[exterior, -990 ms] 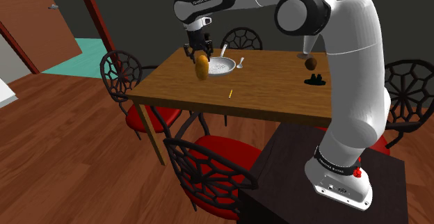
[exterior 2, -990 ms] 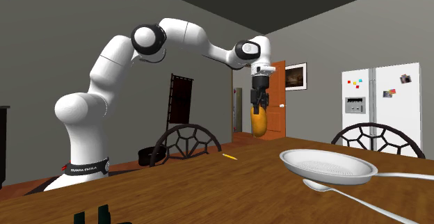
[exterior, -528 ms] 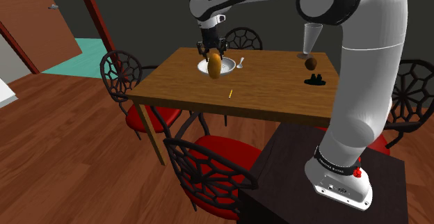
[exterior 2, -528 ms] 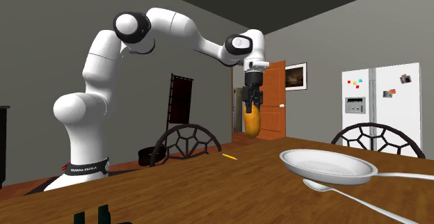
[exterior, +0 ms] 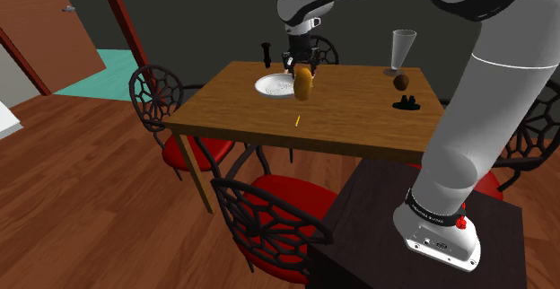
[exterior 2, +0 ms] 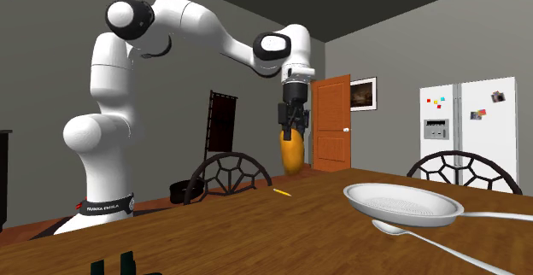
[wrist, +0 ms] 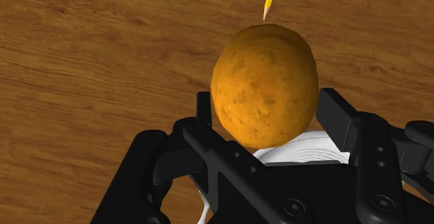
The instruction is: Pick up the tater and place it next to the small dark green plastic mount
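An orange-brown potato [exterior: 304,85] hangs above the wooden table [exterior: 224,108], clasped at its top by my black gripper [exterior: 303,68]. It hovers just beside the white frying pan, toward the shoulder view's right. In the wrist view the potato [wrist: 266,83] sits between the fingers [wrist: 337,115] of the gripper [wrist: 268,115], with the table below it. The small dark green mount [exterior: 407,104] stands near the table's right end, well apart from the potato. In the second exterior view the potato [exterior 2: 293,154] hangs under the gripper [exterior 2: 290,130], and the mount [exterior 2: 115,265] sits at the lower left.
A yellow pencil [exterior: 297,120] lies on the table in front of the potato. A tall glass [exterior: 401,50] and a small brown object [exterior: 400,82] stand behind the mount. A black post [exterior: 266,52] stands behind the frying pan. Red-seated black chairs [exterior: 269,215] ring the table.
The arm has carried the potato toward the shoulder view's right, from the frying pan's left side across the pan to its right edge. The grip on the potato is unchanged.
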